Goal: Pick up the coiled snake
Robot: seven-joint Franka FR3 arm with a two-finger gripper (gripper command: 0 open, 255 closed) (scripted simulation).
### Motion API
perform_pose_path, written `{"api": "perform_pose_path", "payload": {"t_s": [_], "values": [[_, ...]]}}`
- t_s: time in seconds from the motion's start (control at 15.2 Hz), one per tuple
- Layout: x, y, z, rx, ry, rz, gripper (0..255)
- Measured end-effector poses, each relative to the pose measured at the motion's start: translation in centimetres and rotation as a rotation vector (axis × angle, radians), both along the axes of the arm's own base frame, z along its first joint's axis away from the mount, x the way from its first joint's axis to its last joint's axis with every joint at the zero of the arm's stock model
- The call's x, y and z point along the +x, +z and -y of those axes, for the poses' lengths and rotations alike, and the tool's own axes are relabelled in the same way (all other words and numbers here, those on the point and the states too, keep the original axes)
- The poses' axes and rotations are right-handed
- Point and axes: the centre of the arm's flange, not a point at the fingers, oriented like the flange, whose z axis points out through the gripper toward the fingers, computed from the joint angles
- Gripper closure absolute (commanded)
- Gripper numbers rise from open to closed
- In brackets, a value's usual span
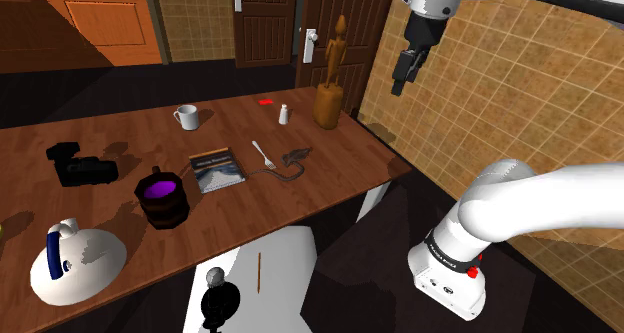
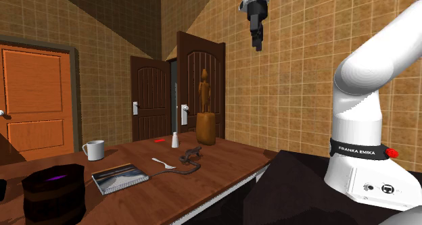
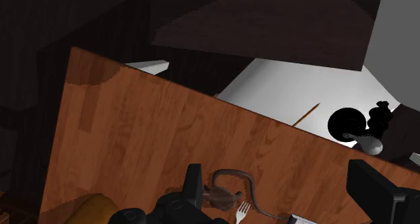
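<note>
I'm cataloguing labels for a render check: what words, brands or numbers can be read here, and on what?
"FRANKA EMIKA": white letters on the arm's black band, second exterior view.
Same band in the shoulder view: lettering too small to read.
Book cover: any lettering too small to read.

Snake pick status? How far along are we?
Done: nothing yet. The coiled snake lies on the table beside the fork. In hand: the tool hangs high above the table, open and empty, with the snake in its wrist view. Left: descend, close on the snake, lift.
</note>
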Motion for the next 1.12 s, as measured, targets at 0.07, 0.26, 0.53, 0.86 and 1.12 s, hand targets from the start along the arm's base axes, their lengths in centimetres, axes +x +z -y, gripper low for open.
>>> {"api": "perform_pose_path", "payload": {"t_s": [0.07, 0.26, 0.53, 0.86, 1.12], "values": [[0.0, 0.0, 0.0, 0.0, 0.0, 0.0, 0], [1.4, -2.2, -0.1, 0.003, 0.005, -0.002, 0], [4.9, -6.3, -0.6, 0.009, 0.014, -0.005, 0], [8.6, -11.4, -0.8, 0.016, 0.025, -0.007, 0], [12.0, -15.7, -1.6, 0.021, 0.034, -0.008, 0]]}}
